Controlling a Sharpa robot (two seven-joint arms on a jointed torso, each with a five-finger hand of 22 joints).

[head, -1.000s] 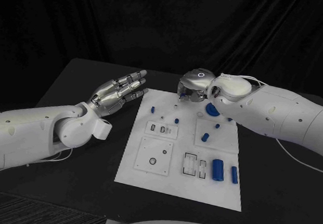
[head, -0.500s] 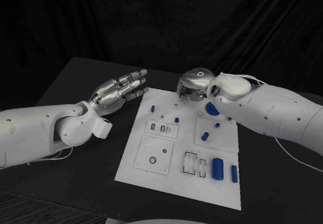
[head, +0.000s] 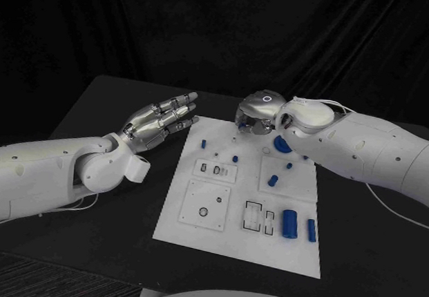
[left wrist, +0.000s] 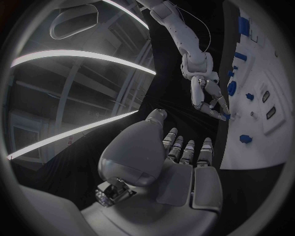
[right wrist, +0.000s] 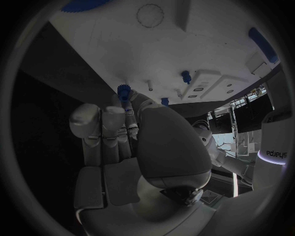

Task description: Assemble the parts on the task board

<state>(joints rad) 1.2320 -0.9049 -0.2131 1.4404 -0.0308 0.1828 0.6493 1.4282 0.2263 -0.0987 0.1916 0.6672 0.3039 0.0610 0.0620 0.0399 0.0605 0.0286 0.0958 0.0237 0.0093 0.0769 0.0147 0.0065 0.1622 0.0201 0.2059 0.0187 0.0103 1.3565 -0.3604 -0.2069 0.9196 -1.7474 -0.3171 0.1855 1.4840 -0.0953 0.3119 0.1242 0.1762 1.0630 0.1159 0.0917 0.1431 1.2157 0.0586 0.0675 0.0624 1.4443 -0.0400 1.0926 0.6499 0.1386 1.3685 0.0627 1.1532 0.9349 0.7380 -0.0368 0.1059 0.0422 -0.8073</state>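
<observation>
Task board (head: 242, 244): white plate at table centre. Right hand (head: 259, 117), at its far edge, pinches a small blue part (right wrist: 125, 91) in its fingertips. Left hand (head: 159, 125), beside the board's far-left corner, fingers extended, holds nothing.

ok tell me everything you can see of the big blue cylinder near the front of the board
The big blue cylinder is a short, thick, smooth rod, plastic by the look of it. It lies flat on the white board, its length running toward the robot, between a black-outlined slot and a thinner blue rod. Neither hand touches it.
</observation>
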